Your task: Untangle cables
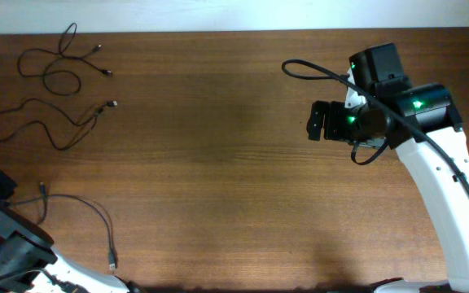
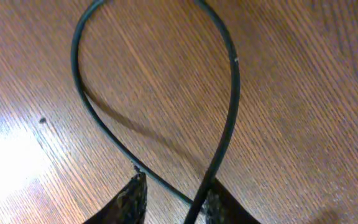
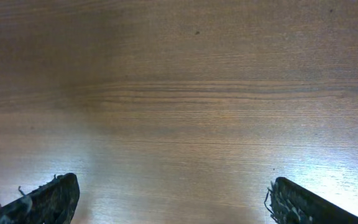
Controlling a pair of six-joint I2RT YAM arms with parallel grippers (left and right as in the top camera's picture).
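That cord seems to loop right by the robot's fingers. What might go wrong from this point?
1. The cable loop crosses itself between the parted fingers of the left hand; closing could pinch both strands or miss them.
2. Pulling might tighten the loop instead of opening it.
3. The right hand hangs open over the table, far from any cable, so it likely cannot steady anything.

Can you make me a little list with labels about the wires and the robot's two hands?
table: brown wood
cables: thin and black, spread over the table's left side
left gripper: a little open, low over a cable loop, one strand running between its fingers
right gripper: wide open over bare wood, holding nothing
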